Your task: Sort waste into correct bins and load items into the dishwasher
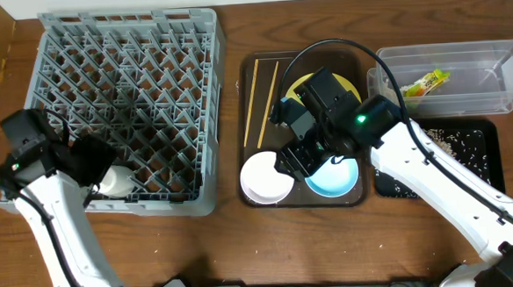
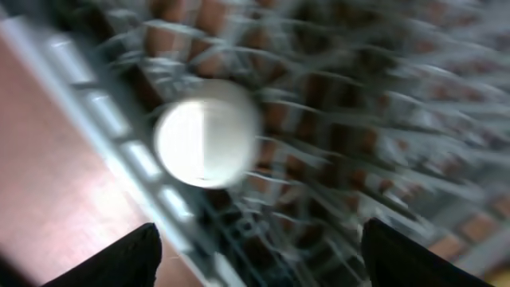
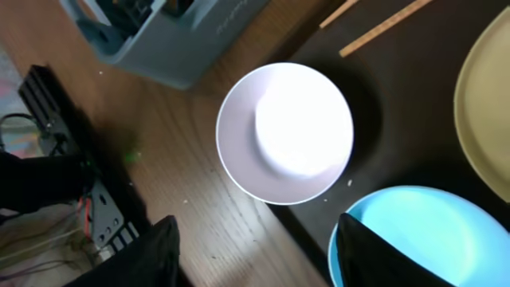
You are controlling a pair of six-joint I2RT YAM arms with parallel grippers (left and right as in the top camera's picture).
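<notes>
The small white cup (image 1: 116,181) lies in the grey dish rack (image 1: 131,106), near the middle of its front edge; the blurred left wrist view shows the cup (image 2: 207,134) apart from my open, empty left gripper (image 2: 255,263), which hovers just left of it (image 1: 89,163). My right gripper (image 1: 303,155) is open and empty above the brown tray, between the white-pinkish bowl (image 1: 267,177) (image 3: 285,132) and the light blue bowl (image 1: 336,178) (image 3: 422,239). The yellow plate (image 1: 346,88) (image 3: 486,104) and chopsticks (image 1: 263,99) (image 3: 382,28) lie on the tray. The green-and-yellow wrapper (image 1: 426,84) is in the clear tub (image 1: 498,60). Crumbs (image 1: 459,142) lie in the black tray.
The brown serving tray (image 1: 246,82) sits between the rack and the bins. The black tray (image 1: 489,136) lies in front of the clear tub. Dark equipment (image 3: 48,175) sits along the table's front edge.
</notes>
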